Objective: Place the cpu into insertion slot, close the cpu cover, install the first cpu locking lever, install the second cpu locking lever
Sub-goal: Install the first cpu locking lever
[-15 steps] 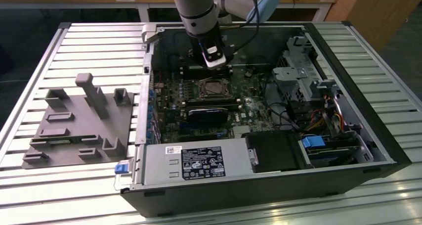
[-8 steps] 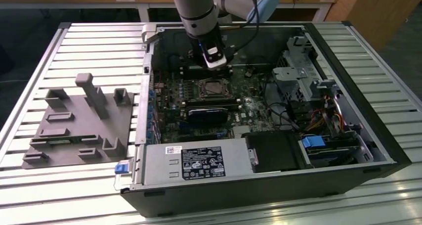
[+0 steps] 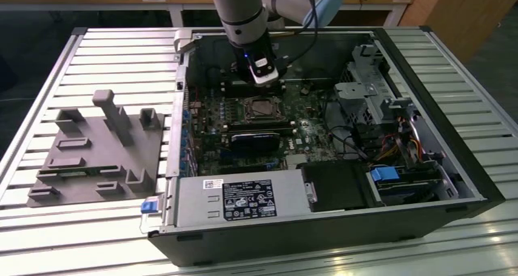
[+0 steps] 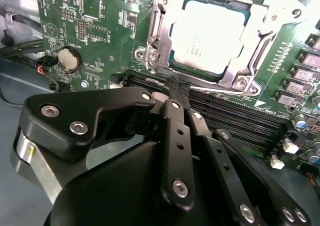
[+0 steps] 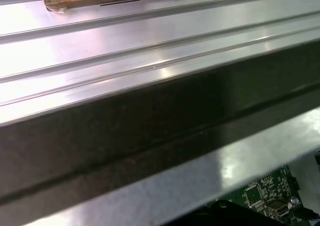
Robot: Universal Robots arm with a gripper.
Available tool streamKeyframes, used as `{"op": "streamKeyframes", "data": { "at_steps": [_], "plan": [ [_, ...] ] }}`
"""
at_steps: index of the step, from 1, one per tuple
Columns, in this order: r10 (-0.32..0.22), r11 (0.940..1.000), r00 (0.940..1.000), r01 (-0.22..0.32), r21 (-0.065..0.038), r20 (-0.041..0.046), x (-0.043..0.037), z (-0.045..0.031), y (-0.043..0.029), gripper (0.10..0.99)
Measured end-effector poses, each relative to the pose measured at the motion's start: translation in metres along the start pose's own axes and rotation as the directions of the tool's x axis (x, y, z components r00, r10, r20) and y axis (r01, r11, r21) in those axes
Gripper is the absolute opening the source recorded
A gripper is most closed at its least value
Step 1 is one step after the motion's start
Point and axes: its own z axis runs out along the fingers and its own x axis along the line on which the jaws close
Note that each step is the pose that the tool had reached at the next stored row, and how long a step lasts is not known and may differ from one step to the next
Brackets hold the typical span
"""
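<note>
One cpu (image 4: 207, 35) is seen seated in the one insertion slot (image 3: 261, 109), framed by one cpu cover (image 4: 260, 38) lying closed. The gripper (image 4: 179, 88) is held just beside the socket, over the memory slots (image 4: 235, 118), fingers pinched together on nothing.

Room above insertion slot (image 3: 261, 108) open from above; drive cage (image 3: 366, 88) and case wall (image 3: 182, 94) flank it.

The arm (image 3: 242, 15) reaches down at a slant, wrist tilted. In the second wrist view the gripper (image 4: 179, 88) has its black fingers (image 4: 176, 136) drawn together at the tips, gripping nothing.
</note>
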Motion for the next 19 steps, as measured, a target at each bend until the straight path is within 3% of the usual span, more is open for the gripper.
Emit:
{"op": "streamKeyframes", "data": {
  "at_steps": [19],
  "plan": [
    [-0.046, 0.9989, 0.9989, 0.046, -0.007, -0.007, -0.0006, 0.0061, 0.0003, 0.106]
  ]
}}
